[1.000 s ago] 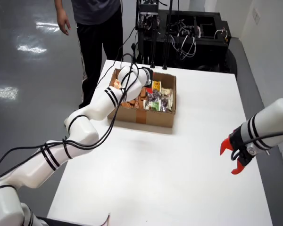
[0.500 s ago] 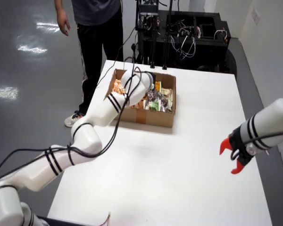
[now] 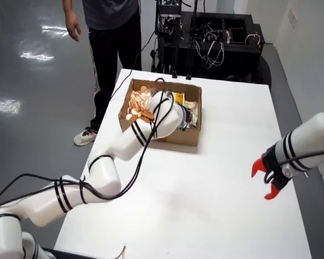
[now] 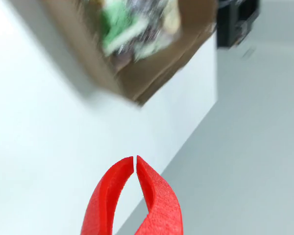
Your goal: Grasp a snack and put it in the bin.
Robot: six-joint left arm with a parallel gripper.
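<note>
The working arm (image 3: 135,137) reaches across the desk (image 3: 216,199) to the cardboard box (image 3: 167,135), and its wrist hides the gripper in the overhead view. The wrist view shows the gripper (image 4: 135,164) plainly: the two red fingers are closed to a hairline slit at the tips, with nothing between them. Ahead of the gripper lies a corner of the box, blurred, with green and dark snack packets (image 4: 125,29) inside. Further orange packets (image 3: 139,103) are heaped at the far end of the box from the gripper, on the left of the overhead view. Every snack that can be seen is in this box, and no other bin shows. My judgement is that the gripper is empty and the arm is drawing away from the box. The next move would carry the gripper on away from the box, out over the bare desk. A second arm's red gripper (image 3: 265,181) hangs well off to the side, over the desk's edge
</note>
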